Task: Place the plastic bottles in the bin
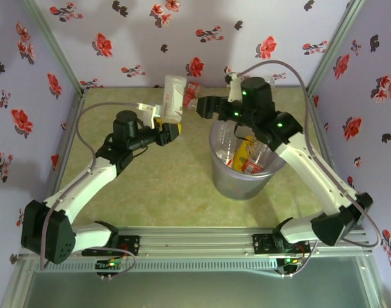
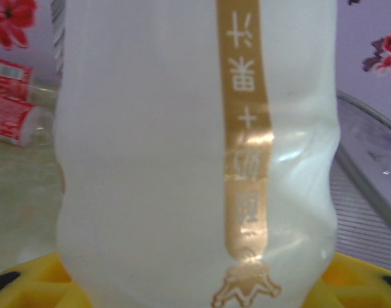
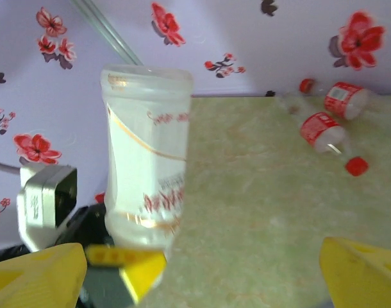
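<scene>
One white bottle (image 1: 173, 96) with gold lettering is standing roughly upright above the desk (image 1: 163, 186), just left of the bin (image 1: 224, 174). The left tool (image 1: 166, 126) is clamping the bottle's lower end between its yellow fingers, partly closed around it. The right tool (image 3: 199, 279) is hovering just right of that bottle, with its fingers spread wide and gripping nothing.

One bin is sitting on the desk under the right arm. Inside it, one yellow bottle (image 1: 245, 151) is showing among clear ones with red labels. Their number is hard to make out past the arm and the cloudy wall.

Two more clear bottles (image 3: 320, 128) with red labels and red caps are lying on the desk by the far wall. In the left wrist view, the frame is cutting off the white bottle at top and bottom.
</scene>
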Available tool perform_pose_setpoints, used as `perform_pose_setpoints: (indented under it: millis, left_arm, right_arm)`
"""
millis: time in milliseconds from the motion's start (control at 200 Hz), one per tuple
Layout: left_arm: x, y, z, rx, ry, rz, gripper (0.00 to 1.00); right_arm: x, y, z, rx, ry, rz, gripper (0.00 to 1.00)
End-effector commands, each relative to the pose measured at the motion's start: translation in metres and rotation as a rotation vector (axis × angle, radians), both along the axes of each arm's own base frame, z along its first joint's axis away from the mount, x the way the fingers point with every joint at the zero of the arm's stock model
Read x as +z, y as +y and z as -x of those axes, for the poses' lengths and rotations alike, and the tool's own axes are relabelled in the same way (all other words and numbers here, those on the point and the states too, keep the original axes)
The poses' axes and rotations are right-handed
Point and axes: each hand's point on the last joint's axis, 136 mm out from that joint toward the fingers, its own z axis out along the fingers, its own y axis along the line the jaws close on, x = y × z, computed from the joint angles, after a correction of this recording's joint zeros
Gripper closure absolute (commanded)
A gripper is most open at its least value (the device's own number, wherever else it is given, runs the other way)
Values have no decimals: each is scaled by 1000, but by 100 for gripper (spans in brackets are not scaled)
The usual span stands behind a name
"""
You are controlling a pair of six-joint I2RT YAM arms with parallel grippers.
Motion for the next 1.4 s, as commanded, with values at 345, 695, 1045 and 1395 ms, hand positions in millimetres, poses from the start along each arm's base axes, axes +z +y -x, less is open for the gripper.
perform_pose_setpoints:
  millis: [345, 695, 1045, 1395]
  left_arm:
    - [14, -33, 41, -117, -53, -13, 100]
    - [22, -38, 54, -154, -90, -13, 100]
    - [22, -39, 54, -155, -95, -14, 71]
    - [24, -23, 56, -97, -129, -74, 0]
  right_arm:
    - [12, 52, -17, 102, -7, -122, 4]
    - [4, 53, -30, 96, 38, -167, 16]
    - [7, 46, -34, 86, 37, -177, 42]
    - [54, 14, -44, 28, -68, -222, 44]
